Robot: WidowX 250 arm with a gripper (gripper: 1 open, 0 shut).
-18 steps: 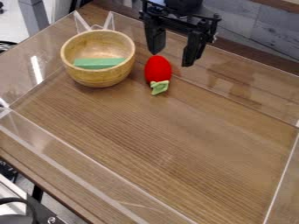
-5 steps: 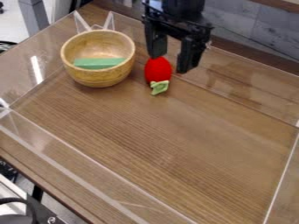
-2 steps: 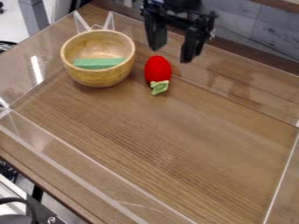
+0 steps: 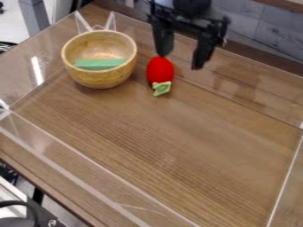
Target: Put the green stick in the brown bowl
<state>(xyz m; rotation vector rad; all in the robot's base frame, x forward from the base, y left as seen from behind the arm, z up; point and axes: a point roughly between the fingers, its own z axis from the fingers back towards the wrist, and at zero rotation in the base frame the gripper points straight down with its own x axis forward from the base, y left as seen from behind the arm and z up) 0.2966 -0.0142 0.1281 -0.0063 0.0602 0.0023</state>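
The brown bowl (image 4: 99, 58) stands at the back left of the wooden table. Inside it lies the green stick (image 4: 97, 64), flat on the bowl's bottom. My gripper (image 4: 183, 49) hangs open above the table at the back, to the right of the bowl, pointing down. Its two dark fingers (image 4: 161, 39) are spread wide, with nothing between them. It is just above and behind the red strawberry toy (image 4: 160, 74), not touching it.
Clear plastic walls (image 4: 35, 146) border the wooden table (image 4: 178, 151) on the left, front and right. The red strawberry toy with its green leaf lies right of the bowl.
The gripper has shifted slightly to the right, staying open. The stick, bowl and strawberry toy have not moved.
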